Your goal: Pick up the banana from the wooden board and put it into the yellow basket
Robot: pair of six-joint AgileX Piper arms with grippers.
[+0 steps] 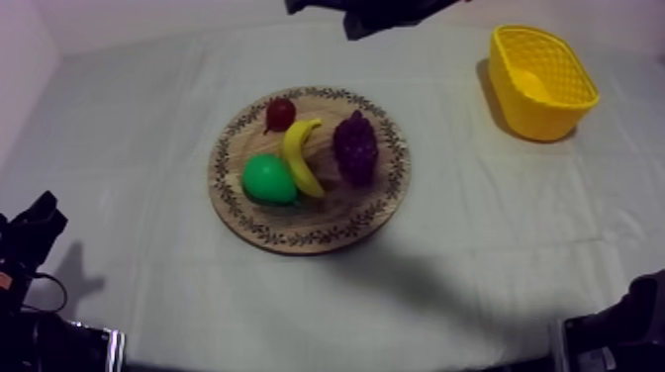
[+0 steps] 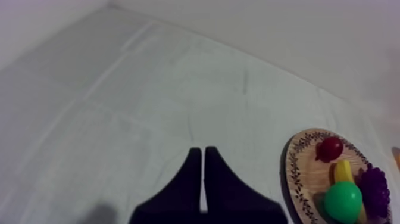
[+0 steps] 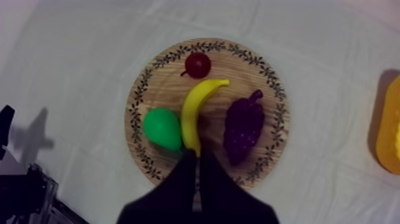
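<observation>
My right gripper [image 3: 196, 154] hung high above the table, fingers pressed together on nothing, well clear of the banana [image 3: 193, 113]. My left gripper [image 2: 202, 150], likewise closed, hovered over bare cloth [image 2: 119, 107]. The banana lay on the board between pear [image 3: 162, 128] and grapes [image 3: 243, 128]. The basket [image 1: 515, 104] stood at the board's two o'clock, well apart.

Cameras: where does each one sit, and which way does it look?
Top view: above the table, slanting down on the wooden board and yellow basket; arm parts at its lower corners.
Left wrist view: low on the left arm, facing across the cloth; shut left end effector shows.
Right wrist view: above the board, facing down; shut right end effector shows.
Shared: all see the banana.
</observation>
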